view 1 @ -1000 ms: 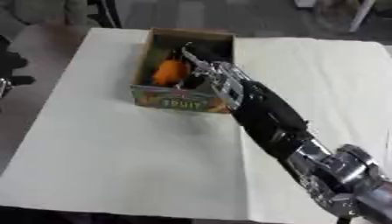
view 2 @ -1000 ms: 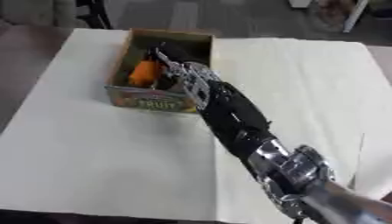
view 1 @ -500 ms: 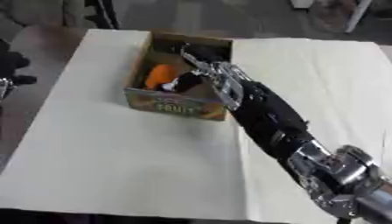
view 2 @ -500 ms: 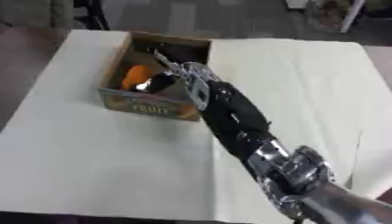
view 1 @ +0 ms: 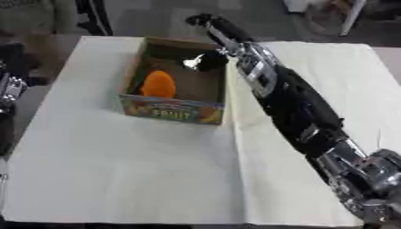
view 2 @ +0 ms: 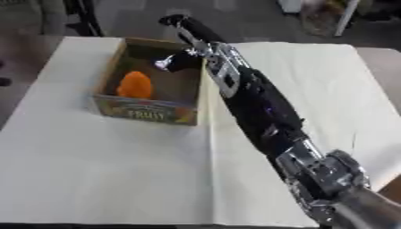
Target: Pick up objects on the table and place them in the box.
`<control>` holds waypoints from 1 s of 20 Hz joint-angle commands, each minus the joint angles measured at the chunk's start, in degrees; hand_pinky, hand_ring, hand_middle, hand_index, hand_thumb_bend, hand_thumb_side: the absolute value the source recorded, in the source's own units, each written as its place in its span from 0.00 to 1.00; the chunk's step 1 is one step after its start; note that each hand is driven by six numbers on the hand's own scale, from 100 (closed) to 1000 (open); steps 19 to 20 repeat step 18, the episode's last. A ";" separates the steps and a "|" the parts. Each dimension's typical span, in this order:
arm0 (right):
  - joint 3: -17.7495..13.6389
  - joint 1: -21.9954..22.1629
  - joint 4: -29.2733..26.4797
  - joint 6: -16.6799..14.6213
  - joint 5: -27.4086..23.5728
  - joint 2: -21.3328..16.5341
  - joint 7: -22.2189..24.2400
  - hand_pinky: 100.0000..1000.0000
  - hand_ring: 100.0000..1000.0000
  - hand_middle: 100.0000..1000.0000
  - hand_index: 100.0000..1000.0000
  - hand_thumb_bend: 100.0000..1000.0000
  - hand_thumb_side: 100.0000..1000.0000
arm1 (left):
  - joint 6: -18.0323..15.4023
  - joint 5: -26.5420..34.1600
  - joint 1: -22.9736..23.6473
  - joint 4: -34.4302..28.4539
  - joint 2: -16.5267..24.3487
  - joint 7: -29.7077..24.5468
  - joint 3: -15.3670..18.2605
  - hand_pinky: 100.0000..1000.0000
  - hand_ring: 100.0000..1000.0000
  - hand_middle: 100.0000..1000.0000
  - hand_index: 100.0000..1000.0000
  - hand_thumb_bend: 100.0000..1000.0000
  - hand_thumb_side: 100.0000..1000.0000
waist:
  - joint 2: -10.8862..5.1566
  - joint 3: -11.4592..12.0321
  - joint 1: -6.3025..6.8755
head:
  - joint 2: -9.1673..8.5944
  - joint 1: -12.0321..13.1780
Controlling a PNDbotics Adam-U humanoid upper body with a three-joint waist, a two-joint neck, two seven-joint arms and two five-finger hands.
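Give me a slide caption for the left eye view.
Right hand open above the fruit box, orange object inside.

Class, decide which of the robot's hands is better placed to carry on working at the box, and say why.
The right hand: its arm stretches across the table to the box, which holds the orange object. The left hand is only partly visible, at the left edge.

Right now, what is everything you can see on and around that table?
table: one, covered in a cream white cloth, fills the view.
fruit box: one, brown cardboard with a colourful printed front, far left part of the table.
orange fruit: one, orange, inside the box at its left.
left hand: partly seen, black and silver, at the left edge.
right hand: black, fingers stretched out above the box's far right corner, thumb over the box.
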 commanded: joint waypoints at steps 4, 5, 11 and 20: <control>-3.23 3.65 -9.99 -0.15 -5.97 -5.19 -3.16 0.66 0.81 0.73 0.83 0.42 0.18 | -0.30 -0.31 0.25 -0.42 1.63 0.86 1.20 0.59 0.70 0.57 0.70 0.47 0.35 | -1.25 -2.42 0.05 | 0.61 1.99; -3.59 4.82 -11.64 0.30 -6.98 -6.02 -4.13 0.65 0.81 0.72 0.83 0.42 0.18 | -0.33 -0.36 0.37 -0.36 1.70 0.96 1.28 0.59 0.70 0.57 0.70 0.47 0.35 | -1.28 -2.86 -0.01 | 0.68 2.23; -5.01 9.77 -18.21 4.93 -12.39 -9.67 -7.22 0.62 0.78 0.69 0.81 0.41 0.18 | -0.49 -0.58 0.76 -0.10 1.92 1.33 1.58 0.59 0.70 0.57 0.70 0.47 0.35 | -1.14 -5.03 -0.30 | 0.58 3.13; -6.68 18.53 -25.47 9.32 -18.57 -13.26 -9.81 0.61 0.77 0.67 0.79 0.36 0.18 | -0.70 -0.74 0.98 0.14 2.17 1.86 1.74 0.59 0.70 0.57 0.70 0.47 0.35 | -0.77 -6.52 -0.31 | 0.79 3.74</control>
